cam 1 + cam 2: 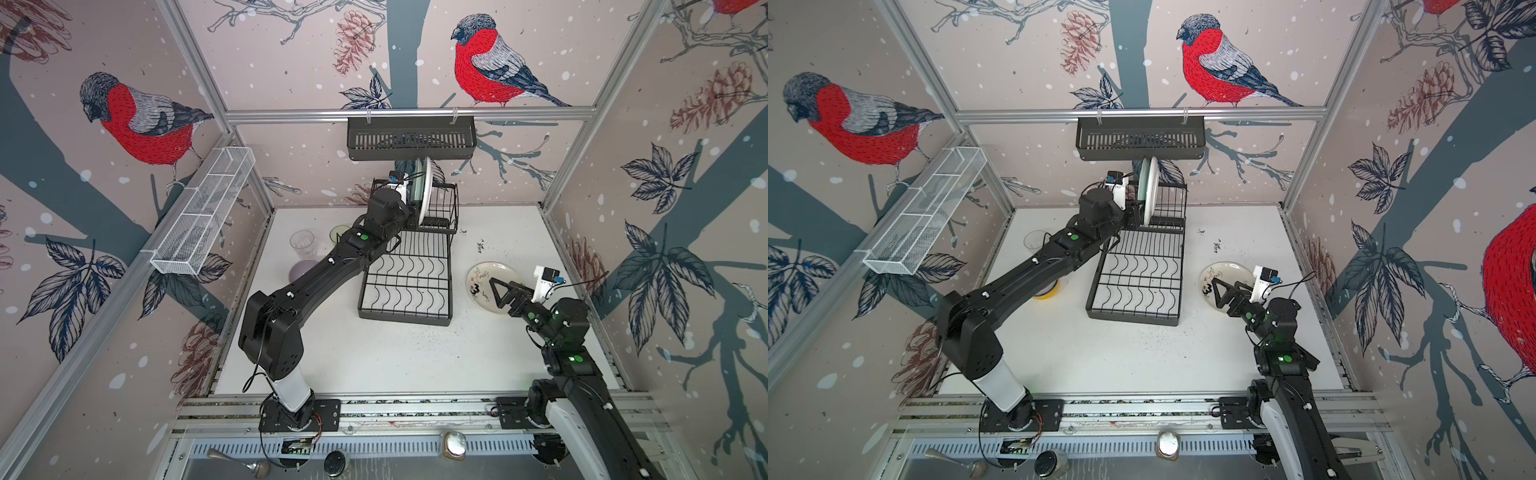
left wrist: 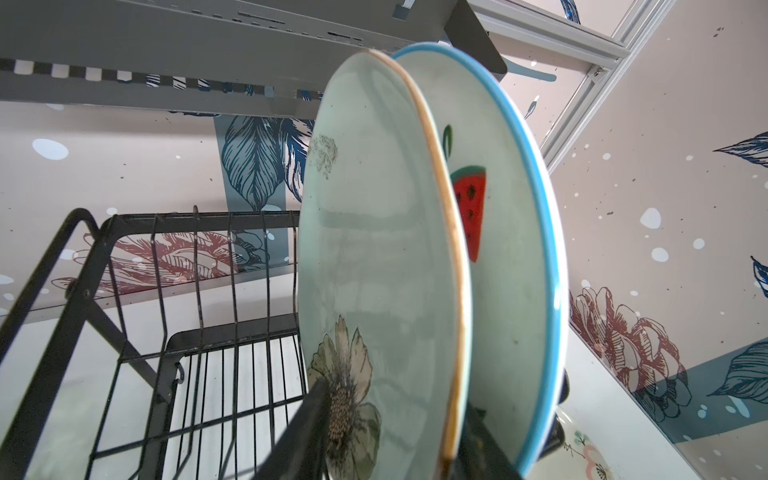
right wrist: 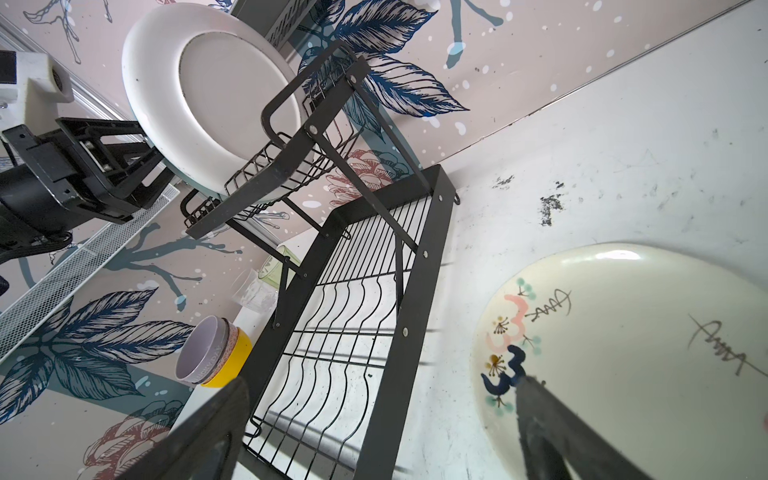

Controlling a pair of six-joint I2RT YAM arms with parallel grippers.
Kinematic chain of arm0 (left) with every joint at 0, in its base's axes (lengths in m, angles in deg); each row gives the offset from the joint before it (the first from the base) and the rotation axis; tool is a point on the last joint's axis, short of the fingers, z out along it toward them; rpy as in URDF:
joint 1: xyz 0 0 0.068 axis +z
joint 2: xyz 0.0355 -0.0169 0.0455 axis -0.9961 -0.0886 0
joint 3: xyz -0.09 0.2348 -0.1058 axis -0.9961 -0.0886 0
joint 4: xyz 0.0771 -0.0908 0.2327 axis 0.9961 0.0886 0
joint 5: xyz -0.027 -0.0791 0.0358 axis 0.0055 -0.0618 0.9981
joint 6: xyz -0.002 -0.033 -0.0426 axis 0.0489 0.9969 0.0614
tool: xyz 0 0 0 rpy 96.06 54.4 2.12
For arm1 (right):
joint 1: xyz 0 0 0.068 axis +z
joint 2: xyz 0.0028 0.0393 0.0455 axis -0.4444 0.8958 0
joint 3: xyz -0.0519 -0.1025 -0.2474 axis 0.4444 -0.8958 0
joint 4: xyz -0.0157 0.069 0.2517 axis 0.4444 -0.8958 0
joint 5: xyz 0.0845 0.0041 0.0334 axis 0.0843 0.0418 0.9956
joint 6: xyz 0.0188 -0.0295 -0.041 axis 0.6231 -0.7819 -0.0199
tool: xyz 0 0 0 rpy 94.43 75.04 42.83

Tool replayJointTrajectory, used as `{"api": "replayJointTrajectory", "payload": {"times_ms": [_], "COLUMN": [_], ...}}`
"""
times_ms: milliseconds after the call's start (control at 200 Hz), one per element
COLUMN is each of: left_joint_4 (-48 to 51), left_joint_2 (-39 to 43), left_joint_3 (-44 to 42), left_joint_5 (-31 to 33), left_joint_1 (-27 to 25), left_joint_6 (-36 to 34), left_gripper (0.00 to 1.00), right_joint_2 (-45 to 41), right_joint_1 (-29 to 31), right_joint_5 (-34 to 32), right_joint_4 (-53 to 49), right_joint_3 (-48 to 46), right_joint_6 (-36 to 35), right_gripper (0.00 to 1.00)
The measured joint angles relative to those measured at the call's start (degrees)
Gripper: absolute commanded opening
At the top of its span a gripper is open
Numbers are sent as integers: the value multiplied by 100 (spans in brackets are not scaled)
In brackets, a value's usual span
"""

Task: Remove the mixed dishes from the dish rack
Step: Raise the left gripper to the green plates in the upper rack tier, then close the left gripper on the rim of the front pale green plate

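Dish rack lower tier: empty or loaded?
Empty. The lower tier of the dish rack shows only bare prongs; the mint plate and watermelon plate stand on edge in the upper tier.

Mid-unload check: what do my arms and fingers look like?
The left arm and right arm are black and boxy with white base sleeves, green indicator dots and black cables. White camera blocks with blue parts sit at the wrists. The right gripper has black triangular-frame fingers.

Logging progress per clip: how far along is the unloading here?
Done: bowls, two glasses and cream plate are on the table. In hand: left gripper straddles the rim of the mint plate in the rack. Left: that plate and the watermelon plate beside it.
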State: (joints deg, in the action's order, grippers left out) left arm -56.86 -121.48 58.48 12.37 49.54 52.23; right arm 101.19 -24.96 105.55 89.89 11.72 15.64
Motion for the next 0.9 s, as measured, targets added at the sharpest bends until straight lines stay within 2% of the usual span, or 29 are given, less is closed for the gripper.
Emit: {"api": "replayJointTrajectory", "payload": {"times_ms": [80,375,565,900], "left_joint_4": [7,59,170,238], "left_joint_2": [-72,-304,-358,-358], "left_joint_3": [70,365,472,485], "left_joint_5": [-44,-76,-59,35], "left_joint_1": [0,0,-7,-48], "left_joint_6": [-20,-127,-170,-278], "left_gripper": [34,33,26,23], "right_joint_2": [7,26,26,33], "right_joint_1": [0,0,0,0], "right_joint_5": [-31,-70,-85,-90], "right_joint_4": [0,-2,-4,-4], "right_joint_3": [0,0,0,0], "right_joint_6": [0,0,0,0], "right_gripper": [99,99,100,100]}}
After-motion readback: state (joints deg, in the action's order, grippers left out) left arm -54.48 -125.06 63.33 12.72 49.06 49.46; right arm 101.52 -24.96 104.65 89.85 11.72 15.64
